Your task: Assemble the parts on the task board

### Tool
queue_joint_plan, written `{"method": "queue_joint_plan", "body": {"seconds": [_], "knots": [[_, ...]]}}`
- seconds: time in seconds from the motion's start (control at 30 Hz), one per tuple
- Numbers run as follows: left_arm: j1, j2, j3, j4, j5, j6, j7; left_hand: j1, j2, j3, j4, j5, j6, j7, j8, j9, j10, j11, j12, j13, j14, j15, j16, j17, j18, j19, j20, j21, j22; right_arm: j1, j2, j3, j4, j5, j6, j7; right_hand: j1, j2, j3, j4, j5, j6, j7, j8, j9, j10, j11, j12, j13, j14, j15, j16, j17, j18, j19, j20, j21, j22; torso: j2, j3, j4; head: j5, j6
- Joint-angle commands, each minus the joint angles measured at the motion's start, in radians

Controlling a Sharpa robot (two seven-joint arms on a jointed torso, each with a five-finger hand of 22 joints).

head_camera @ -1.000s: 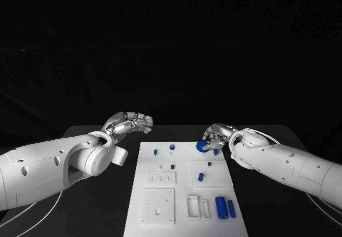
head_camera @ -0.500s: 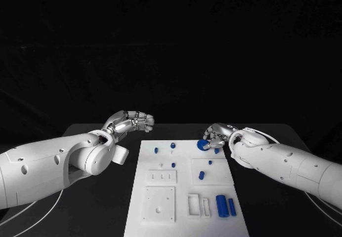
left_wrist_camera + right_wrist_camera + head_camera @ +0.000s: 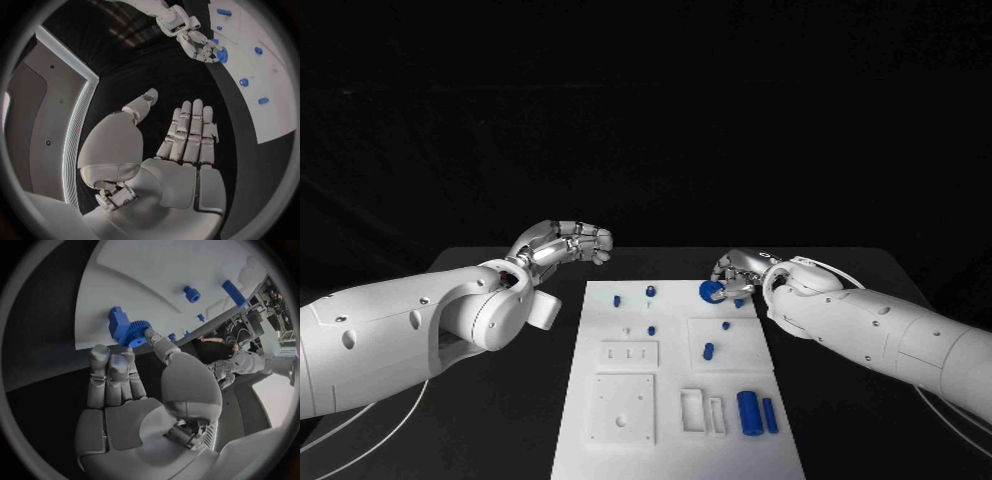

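The white task board lies in the lower middle of the head view on the black bench, running from the centre down to the bottom edge. At its upper right corner the right robot hand pinches a blue gear between thumb and fingertips; the right wrist view shows the gear at the board's edge, clamped by the thumb with the other fingers lined up beside it. Whether the gear touches the board cannot be told.

The left robot hand hangs over the dark bench at the left of the board's upper edge, apart from it. In the left wrist view this hand holds nothing, its fingers straight and side by side with the thumb set apart.

On the board, small blue pegs stand near the upper left corner, another small blue piece lies on the raised square at the right middle, and two blue cylinders lie side by side at the lower right, just beside a pair of narrow white slots. A white plate with holes takes the lower left.
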State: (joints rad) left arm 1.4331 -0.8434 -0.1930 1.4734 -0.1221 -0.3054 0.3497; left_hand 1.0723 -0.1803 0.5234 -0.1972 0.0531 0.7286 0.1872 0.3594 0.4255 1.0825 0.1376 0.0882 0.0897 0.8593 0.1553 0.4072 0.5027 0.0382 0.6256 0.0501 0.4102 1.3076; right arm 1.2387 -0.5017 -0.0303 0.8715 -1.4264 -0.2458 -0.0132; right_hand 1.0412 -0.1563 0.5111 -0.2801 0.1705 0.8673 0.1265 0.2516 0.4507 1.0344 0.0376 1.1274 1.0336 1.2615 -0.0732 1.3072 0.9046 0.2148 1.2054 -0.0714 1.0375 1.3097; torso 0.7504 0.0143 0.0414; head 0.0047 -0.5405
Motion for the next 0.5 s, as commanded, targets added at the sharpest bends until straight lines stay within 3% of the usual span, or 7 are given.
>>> {"method": "queue_joint_plan", "body": {"seconds": [0.03, 0.3, 0.5], "knots": [[0.001, 0.0, 0.001, 0.005, -0.003, 0.01, 0.008, -0.004, 0.003, 0.005, 0.002, 0.001, -0.007, 0.004, -0.007, -0.001, -0.005, 0.002, -0.005, -0.002, -0.007, 0.0, -0.006, 0.001, 0.012, -0.001, 0.003, 0.002, 0.016, -0.004, 0.003, -0.002, -0.005, -0.022, 0.039, -0.001, -0.002, 0.007, 0.006, 0.001, -0.003, -0.028, 0.03, 0.0, -0.002, -0.002, 0.005, 0.004, 0.0, 0.001, 0.005, -0.002, 0.001, 0.047, 0.002, -0.004, 0.007, 0.016, 0.0, 0.0007, 0.0002, 0.001, -0.002], [0.001, -0.003, 0.001, 0.008, -0.003, 0.009, 0.005, -0.004, 0.004, 0.005, 0.003, 0.001, -0.007, 0.004, -0.007, -0.001, -0.005, 0.002, -0.006, -0.002, -0.007, 0.0, -0.006, 0.001, 0.013, -0.001, 0.003, 0.001, 0.016, -0.01, 0.008, -0.003, -0.003, -0.051, 0.057, -0.007, 0.0, 0.008, 0.013, 0.0, -0.003, -0.026, 0.03, 0.001, -0.003, -0.002, 0.004, 0.005, -0.001, 0.001, 0.004, -0.003, 0.003, 0.047, 0.001, -0.003, 0.008, 0.016, 0.0, 0.001, -0.0008, 0.003, -0.006], [0.001, -0.004, 0.001, 0.009, -0.003, 0.007, 0.003, -0.004, 0.005, 0.006, 0.003, 0.001, -0.007, 0.005, -0.007, -0.001, -0.005, 0.002, -0.006, -0.002, -0.007, 0.0, -0.006, 0.001, 0.013, -0.001, 0.003, 0.001, 0.016, -0.012, 0.005, -0.005, 0.007, -0.088, 0.067, -0.013, 0.041, 0.001, 0.055, -0.008, 0.044, -0.022, 0.029, 0.001, -0.005, -0.004, 0.003, 0.009, -0.003, 0.002, 0.003, -0.006, 0.009, 0.047, -0.001, -0.003, 0.01, 0.017, -0.001, 0.0013, -0.0005, 0.002, -0.009]]}}
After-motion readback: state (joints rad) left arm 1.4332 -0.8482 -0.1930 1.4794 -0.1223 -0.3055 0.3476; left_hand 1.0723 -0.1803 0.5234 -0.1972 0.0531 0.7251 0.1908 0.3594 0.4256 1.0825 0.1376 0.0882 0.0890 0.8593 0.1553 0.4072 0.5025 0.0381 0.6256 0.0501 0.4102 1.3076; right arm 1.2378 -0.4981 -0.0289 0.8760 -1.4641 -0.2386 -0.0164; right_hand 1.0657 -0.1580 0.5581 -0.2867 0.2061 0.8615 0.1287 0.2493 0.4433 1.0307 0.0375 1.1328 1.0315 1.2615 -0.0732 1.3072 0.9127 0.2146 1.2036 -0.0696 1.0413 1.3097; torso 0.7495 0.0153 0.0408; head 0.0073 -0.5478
